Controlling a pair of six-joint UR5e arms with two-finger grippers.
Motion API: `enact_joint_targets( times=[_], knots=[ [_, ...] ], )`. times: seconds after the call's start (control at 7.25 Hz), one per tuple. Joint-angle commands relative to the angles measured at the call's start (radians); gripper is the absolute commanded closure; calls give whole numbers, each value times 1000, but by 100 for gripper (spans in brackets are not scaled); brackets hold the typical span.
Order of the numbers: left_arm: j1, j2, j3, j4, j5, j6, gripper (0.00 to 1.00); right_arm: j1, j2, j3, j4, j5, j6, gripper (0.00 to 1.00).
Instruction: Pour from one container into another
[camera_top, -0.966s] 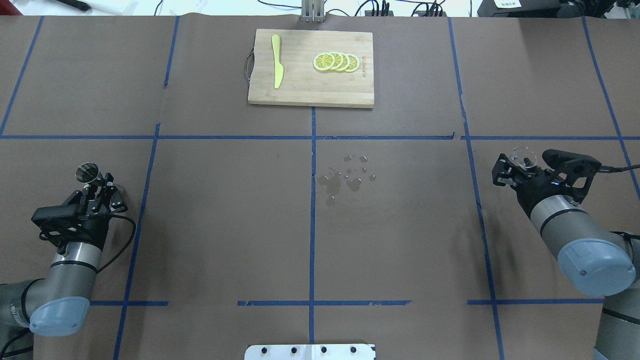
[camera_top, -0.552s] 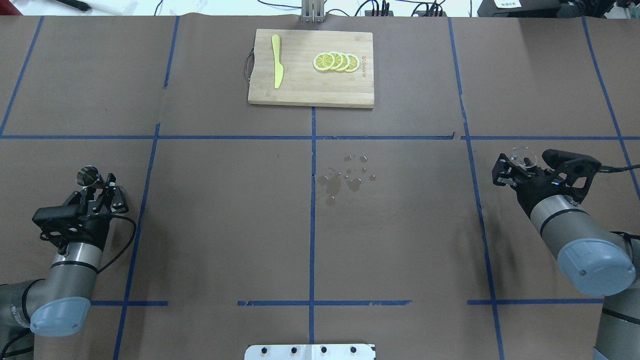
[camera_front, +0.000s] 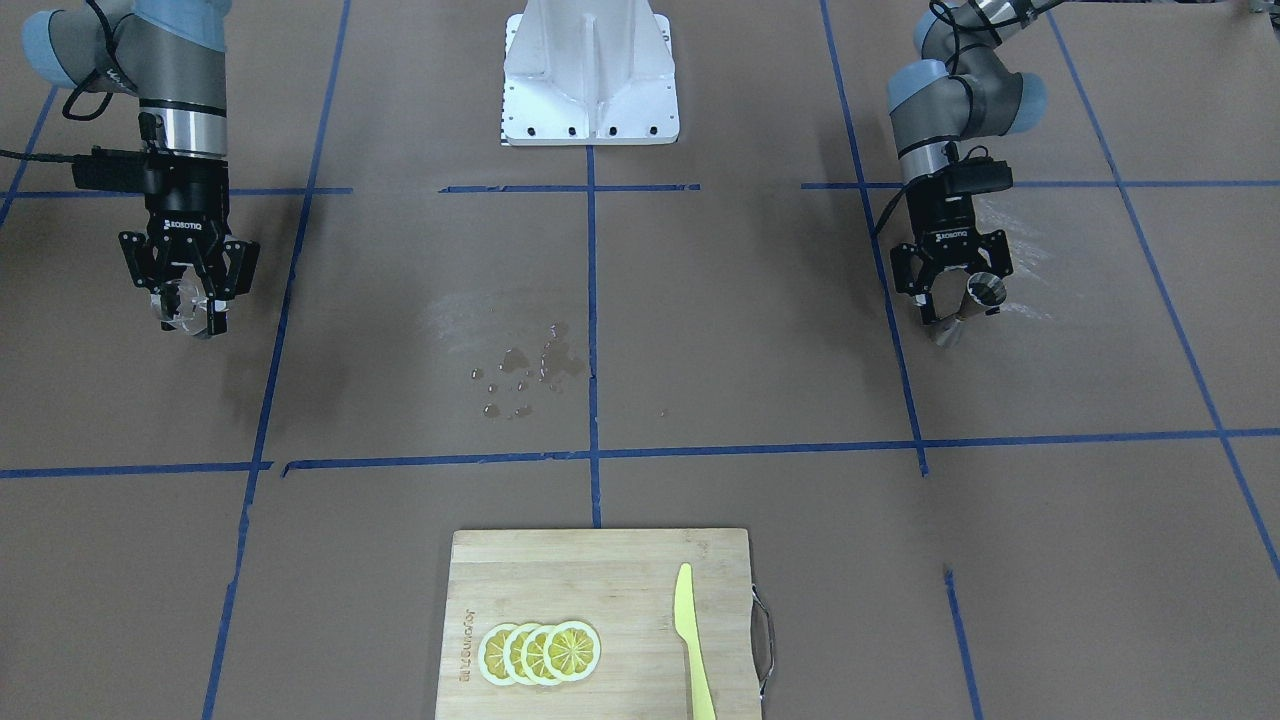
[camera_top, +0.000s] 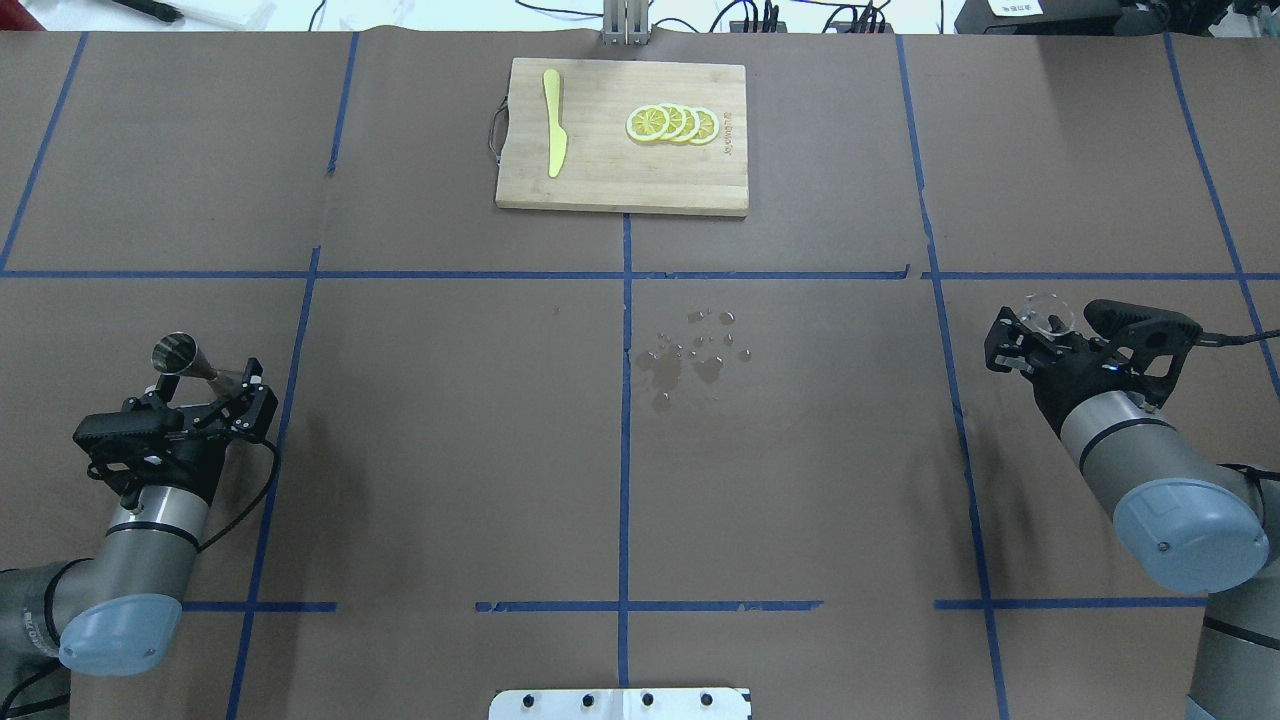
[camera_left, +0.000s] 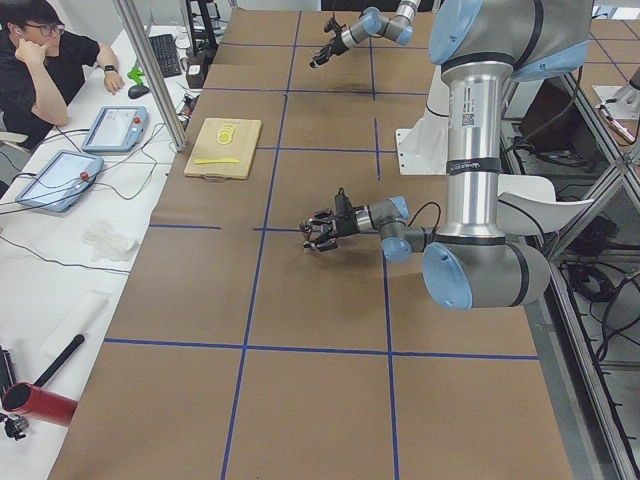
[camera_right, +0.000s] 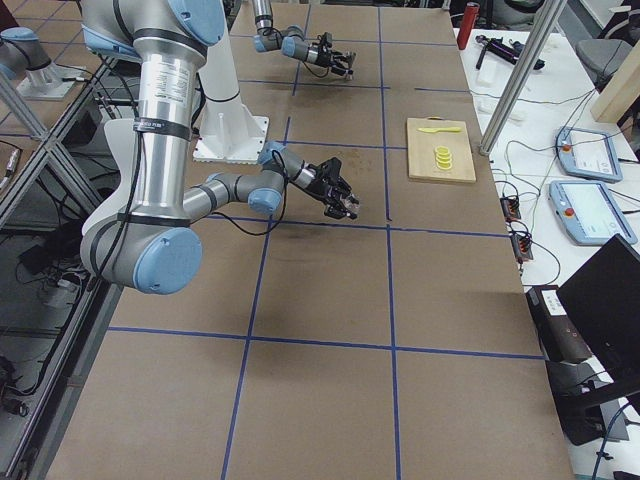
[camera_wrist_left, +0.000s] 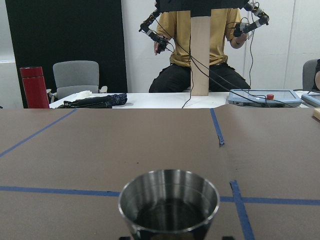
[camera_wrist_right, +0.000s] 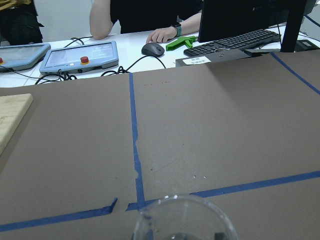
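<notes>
while the left hand (camera_top: 222, 392) lets go of the jigger (camera_top: 186, 356) on the table and the right hand (camera_top: 1035, 338) clasps the glass cup (camera_top: 1047, 312), both sit well apart; next, back the left hand away from the jigger.

Hidden and cut-off parts at the two grippers

The left wrist camera's lower edge cuts the jigger (camera_wrist_left: 169, 204) below its upper bowl, hiding waist and fingers; whether the dark inside is liquid cannot be told. The right wrist view shows only the glass cup (camera_wrist_right: 184, 220) rim, its contents unreadable. In the far side views both things are too small to make out.
</notes>
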Motion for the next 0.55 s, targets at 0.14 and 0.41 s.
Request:
enact_joint_targets(
  times=[0.14, 0.41],
  knots=[
    [14, 9, -21, -2, -105, 66, 0, -14, -1, -15, -1, -30, 2, 100],
    [14, 91, -131, -8, -188, 139, 0, -23, -1, -19, 1, -49, 5, 100]
  ],
)
